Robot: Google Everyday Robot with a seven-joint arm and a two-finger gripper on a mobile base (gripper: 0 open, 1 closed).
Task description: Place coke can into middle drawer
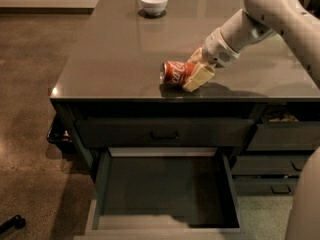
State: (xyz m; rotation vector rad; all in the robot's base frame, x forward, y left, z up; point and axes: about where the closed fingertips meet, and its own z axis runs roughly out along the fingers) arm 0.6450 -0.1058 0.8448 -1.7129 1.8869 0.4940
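The coke can [174, 73] lies on its side on the dark counter top [115, 59], near the front edge, its silver end facing left. My gripper [192, 72] comes in from the right. Its cream fingers [198, 76] sit on either side of the can's right end and are closed on it. The middle drawer [102, 184] is pulled open below the counter, right under the can, with a bare dark floor.
A white bowl [153, 2] stands at the back of the counter. A shut drawer front with a black bar handle [165, 134] sits above the open drawer. Narrower drawers [280, 136] are at the right. My arm's pale body [305, 204] fills the lower right corner.
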